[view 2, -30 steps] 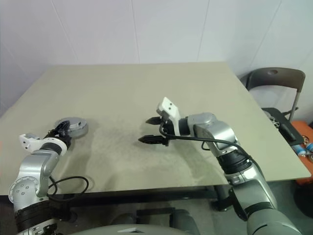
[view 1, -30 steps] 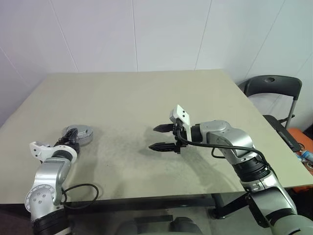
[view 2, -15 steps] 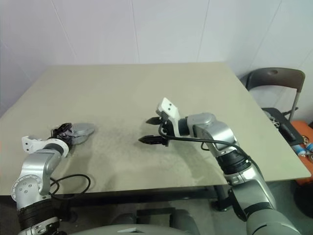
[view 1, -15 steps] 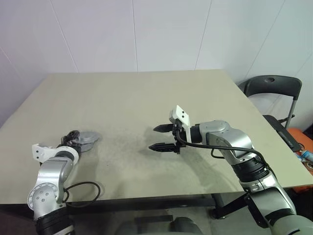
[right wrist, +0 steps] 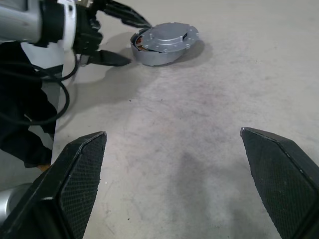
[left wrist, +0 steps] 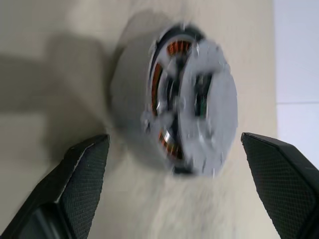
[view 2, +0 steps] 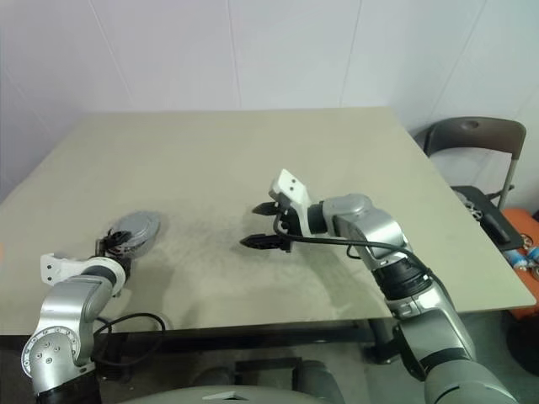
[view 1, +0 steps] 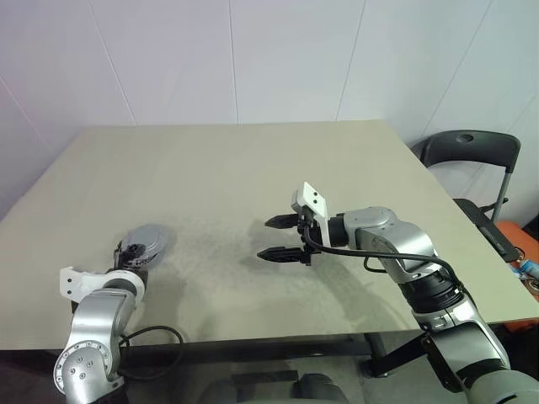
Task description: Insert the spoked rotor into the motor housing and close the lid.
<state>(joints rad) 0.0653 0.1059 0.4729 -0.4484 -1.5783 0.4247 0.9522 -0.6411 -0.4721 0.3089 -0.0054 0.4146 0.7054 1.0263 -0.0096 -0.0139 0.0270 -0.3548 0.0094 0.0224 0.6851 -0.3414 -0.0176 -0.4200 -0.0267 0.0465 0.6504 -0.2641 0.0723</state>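
Motor housing (right wrist: 162, 47) sits on the worktop (view 1: 253, 168) near its left front edge, lid (right wrist: 169, 35) lying askew on top, so we judge it not seated. Left gripper (right wrist: 117, 37) jaws open just beside it; right gripper (view 1: 282, 237) jaws open and empty, well apart at mid-worktop.

silver-grey motor housing (right wrist: 152, 54) w/ coppery-orange windings showing under the grey lid (right wrist: 168, 36), plain beige counter (view 1: 253, 168), black textured fingers (right wrist: 82, 174), black chair (view 1: 472, 151), white walls (view 1: 253, 59)
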